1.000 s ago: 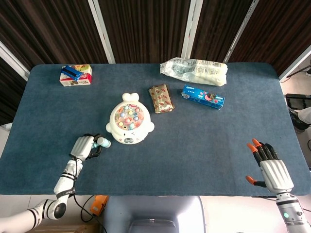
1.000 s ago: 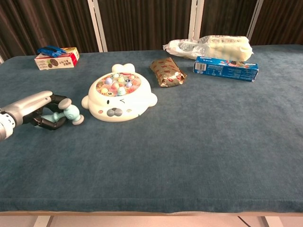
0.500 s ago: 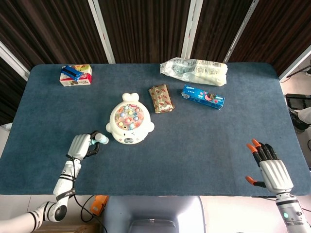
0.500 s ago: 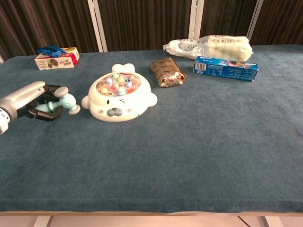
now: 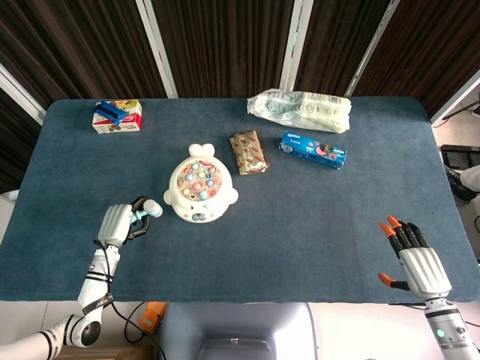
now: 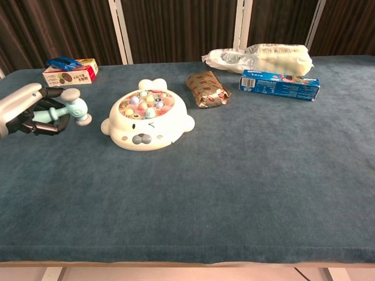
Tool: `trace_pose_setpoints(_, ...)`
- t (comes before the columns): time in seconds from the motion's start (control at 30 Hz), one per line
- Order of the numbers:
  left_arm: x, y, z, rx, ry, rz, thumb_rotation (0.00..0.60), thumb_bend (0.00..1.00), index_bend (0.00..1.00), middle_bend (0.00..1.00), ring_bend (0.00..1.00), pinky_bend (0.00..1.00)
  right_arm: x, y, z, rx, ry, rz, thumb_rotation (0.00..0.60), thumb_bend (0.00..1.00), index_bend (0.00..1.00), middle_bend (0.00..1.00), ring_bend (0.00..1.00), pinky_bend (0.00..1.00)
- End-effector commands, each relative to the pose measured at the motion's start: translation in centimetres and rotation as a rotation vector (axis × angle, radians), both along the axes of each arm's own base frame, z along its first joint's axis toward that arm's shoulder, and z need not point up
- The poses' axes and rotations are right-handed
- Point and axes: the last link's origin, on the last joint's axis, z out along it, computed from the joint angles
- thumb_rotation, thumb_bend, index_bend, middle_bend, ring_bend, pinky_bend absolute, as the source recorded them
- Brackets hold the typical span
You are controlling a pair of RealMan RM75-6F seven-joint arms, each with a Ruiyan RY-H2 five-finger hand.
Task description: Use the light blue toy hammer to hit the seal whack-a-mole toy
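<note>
Five pkgs on desk [image 5: 300, 225] behind seal toy [image 5: 199, 192], left hand [image 5: 118, 224] grasping lt-blue hammer [image 6: 63, 110] beside toy, path unobstructed, right hand [image 5: 417, 260] released, fingers spread, well apart.

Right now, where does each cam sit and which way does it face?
Head view: high above the near table edge, looking steeply down; shows left hand holding the hammer and right hand, open.
Chest view: low at the near edge, facing across the table; only the left hand.
Shared: seal toy, hammer, left hand.
</note>
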Motion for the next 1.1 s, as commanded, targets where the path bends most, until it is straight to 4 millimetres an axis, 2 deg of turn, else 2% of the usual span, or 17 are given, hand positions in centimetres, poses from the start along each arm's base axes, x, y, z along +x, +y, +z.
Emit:
trace_pose_setpoints(0.03,0.4,0.2,0.4,0.008,-0.032,-0.015,0.6,0.79,0.72,0.94,0.86,1.0,0.0,0.0,0.0,0.001,0.001,0.0,0.6,0.29,0.0,0.0,0.0,0.0)
trace_pose_setpoints(0.27,2.1,1.8,1.3,-0.02,-0.118,-0.004,0.6,0.82,0.73,0.96,0.91,1.0,0.0,0.0,0.0,0.002,0.001,0.002,0.6,0.29,0.0,0.0,0.0,0.0)
trace_pose_setpoints(0.47,5.4,4.8,1.1,-0.035,-0.11,0.002,0.6,0.83,0.73,0.98,0.93,1.0,0.0,0.0,0.2,-0.001,-0.003,0.002,0.6,0.29,0.0,0.0,0.0,0.0)
trace_pose_setpoints(0.73,9.6,7.9,-1.0,-0.053,-0.069,0.024,0.6,0.84,0.74,0.99,0.95,1.0,-0.3,-0.3,0.5,-0.004,-0.011,-0.012,0.6,0.29,0.0,0.0,0.0,0.0)
trace_pose_setpoints(0.93,11.5,9.7,-3.3,-0.078,-0.057,0.072,0.6,0.84,0.74,0.99,0.95,1.0,-0.4,-0.3,1.0,-0.014,-0.022,-0.019,0.6,0.29,0.0,0.0,0.0,0.0)
trace_pose_setpoints(1.1,12.4,10.7,-4.3,-0.076,-0.042,0.09,0.6,0.84,0.74,0.99,0.95,1.0,-0.6,-0.2,1.3,-0.015,-0.033,-0.021,0.6,0.29,0.0,0.0,0.0,0.0)
